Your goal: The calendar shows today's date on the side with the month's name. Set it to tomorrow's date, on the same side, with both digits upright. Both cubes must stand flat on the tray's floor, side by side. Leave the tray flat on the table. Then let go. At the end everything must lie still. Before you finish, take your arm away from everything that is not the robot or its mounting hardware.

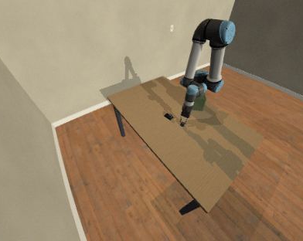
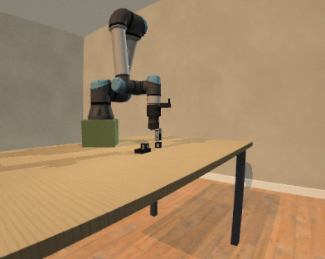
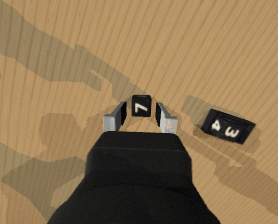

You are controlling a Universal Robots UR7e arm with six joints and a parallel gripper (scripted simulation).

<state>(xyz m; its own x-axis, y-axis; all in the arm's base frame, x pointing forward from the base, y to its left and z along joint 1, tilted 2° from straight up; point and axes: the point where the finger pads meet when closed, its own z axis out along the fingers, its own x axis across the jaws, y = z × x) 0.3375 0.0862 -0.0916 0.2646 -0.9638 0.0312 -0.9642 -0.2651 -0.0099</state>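
On wooden table [image 1: 207, 162]: tray [image 3: 227, 126], loose cube [image 3: 140, 106] between open jaws.

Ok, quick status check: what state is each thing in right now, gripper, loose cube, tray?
gripper: open, fingers either side of the loose cube, holding nothing.
loose cube: out of the tray, on the table, 7 on top.
tray: flat on the table, apart from the cube, 4 and 3 showing.
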